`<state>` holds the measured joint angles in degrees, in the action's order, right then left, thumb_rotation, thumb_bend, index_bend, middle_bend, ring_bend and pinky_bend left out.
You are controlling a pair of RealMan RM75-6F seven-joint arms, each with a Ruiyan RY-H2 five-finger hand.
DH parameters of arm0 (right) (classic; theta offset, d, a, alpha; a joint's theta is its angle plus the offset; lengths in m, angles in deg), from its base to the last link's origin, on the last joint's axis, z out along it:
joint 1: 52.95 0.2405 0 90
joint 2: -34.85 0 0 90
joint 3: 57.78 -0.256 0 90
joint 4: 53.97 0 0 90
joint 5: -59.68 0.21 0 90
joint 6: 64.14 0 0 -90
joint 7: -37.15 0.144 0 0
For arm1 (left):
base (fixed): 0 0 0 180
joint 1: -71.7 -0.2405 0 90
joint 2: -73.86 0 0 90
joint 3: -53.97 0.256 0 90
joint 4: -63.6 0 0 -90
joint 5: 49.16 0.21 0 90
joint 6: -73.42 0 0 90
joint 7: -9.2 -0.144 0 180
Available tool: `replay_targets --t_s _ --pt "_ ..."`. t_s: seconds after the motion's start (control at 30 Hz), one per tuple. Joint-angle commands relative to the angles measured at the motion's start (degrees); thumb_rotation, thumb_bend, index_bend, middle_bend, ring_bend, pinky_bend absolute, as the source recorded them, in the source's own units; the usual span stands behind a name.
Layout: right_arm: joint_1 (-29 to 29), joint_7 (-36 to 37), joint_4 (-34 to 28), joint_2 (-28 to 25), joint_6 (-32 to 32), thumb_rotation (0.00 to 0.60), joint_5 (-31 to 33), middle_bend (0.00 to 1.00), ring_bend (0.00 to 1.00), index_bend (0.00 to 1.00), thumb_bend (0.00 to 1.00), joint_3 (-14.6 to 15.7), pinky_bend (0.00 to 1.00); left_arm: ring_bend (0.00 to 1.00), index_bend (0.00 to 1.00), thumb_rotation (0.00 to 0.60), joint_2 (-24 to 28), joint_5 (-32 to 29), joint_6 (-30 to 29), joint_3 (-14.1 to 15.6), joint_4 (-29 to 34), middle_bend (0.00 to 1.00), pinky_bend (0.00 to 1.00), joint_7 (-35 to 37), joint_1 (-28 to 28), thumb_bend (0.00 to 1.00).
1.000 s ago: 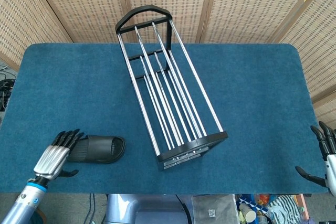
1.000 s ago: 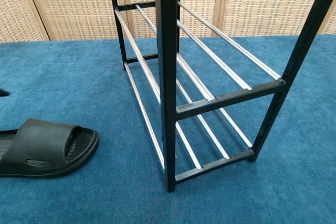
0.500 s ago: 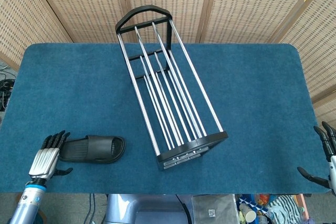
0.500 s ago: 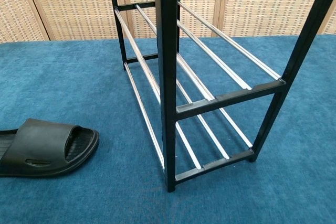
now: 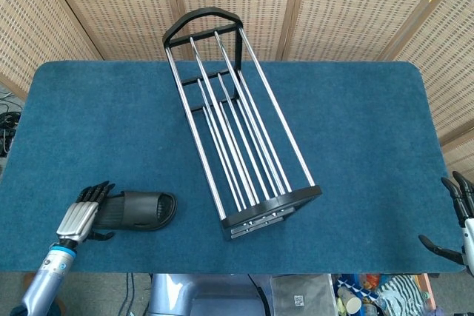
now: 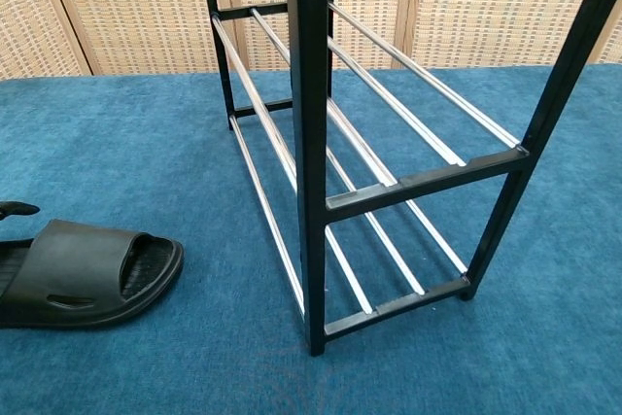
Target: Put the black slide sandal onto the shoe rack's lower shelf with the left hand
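Blue carpeted table (image 5: 355, 123) before woven wicker screens (image 5: 111, 5); left hand (image 5: 83, 214), fingers spread, empty, by black slide sandal (image 5: 141, 209).

Left hand (image 5: 83, 216) fingers extended; right hand (image 5: 461, 216) seemingly spread open.

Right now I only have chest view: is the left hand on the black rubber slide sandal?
Observer: Head view shows the left hand at the black rubber slide sandal, fingers over its heel end; no clear grip.
Operator: Right hand?
Observer: The right hand sits off the table's right edge, fingers apart, holding nothing.
Operator: Rack orientation?
Observer: The black-framed chrome-bar shoe rack runs diagonally across the blue carpeted table, right of the sandal.
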<state>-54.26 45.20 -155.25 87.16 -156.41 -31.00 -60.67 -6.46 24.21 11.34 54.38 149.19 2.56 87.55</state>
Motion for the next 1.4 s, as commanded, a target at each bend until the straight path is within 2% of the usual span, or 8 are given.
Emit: replay_targets --t_s 0.03,0.23,0.4,0.57,0.67,0.77,1.17,1.4 --pt "0.1 0.0 0.0 0.0 0.1 0.600 0.1 0.00 0.00 0.00 0.00 0.0 0.00 0.00 0.00 0.600 -0.7 -0.4 0.7 -0.4 -0.7 0.00 0.00 -0.1 0.6 0.15" --pt "0.2 0.1 0.1 0.0 0.5 0.600 0.1 0.00 0.00 0.00 0.00 0.0 0.00 0.00 0.00 0.600 -2.6 0.1 0.5 -1.5 -2.3 0.00 0.01 1.3 1.4 0.15" --pt "0.3 0.2 0.2 0.0 0.6 0.600 0.2 0.00 0.00 0.00 0.00 0.0 0.00 0.05 0.05 0.600 -3.7 0.5 1.3 -1.3 -3.6 0.11 0.21 1.5 1.9 0.16" --pt "0.3 0.3 0.2 0.0 0.7 0.600 0.3 0.00 0.00 0.00 0.00 0.0 0.00 0.28 0.32 0.600 -4.4 0.2 0.1 -1.6 -3.9 0.36 0.43 1.1 1.5 0.16" --pt "0.3 0.3 0.2 0.0 0.7 0.600 0.2 0.00 0.00 0.00 0.00 0.0 0.00 0.38 0.46 0.600 -5.0 1.3 -1.6 -1.8 -4.9 0.48 0.51 1.9 1.2 0.16" --pt "0.3 0.4 0.2 0.0 0.6 0.600 0.2 0.00 0.00 0.00 0.00 0.0 0.00 0.41 0.50 0.600 -6.1 3.4 -4.0 -1.8 -6.4 0.50 0.52 4.3 0.6 0.16" --pt "0.3 0.3 0.1 0.0 0.7 0.600 0.1 0.00 0.00 0.00 0.00 0.1 0.00 0.41 0.50 0.600 -6.1 8.4 -10.1 -2.0 -9.0 0.50 0.52 15.6 -1.2 0.16" --pt "0.4 0.1 0.0 0.0 0.8 0.600 -0.1 0.00 0.00 0.00 0.00 0.2 0.00 0.41 0.50 0.600 -4.2 9.3 -7.1 -4.8 -5.9 0.51 0.52 20.8 2.6 0.16"
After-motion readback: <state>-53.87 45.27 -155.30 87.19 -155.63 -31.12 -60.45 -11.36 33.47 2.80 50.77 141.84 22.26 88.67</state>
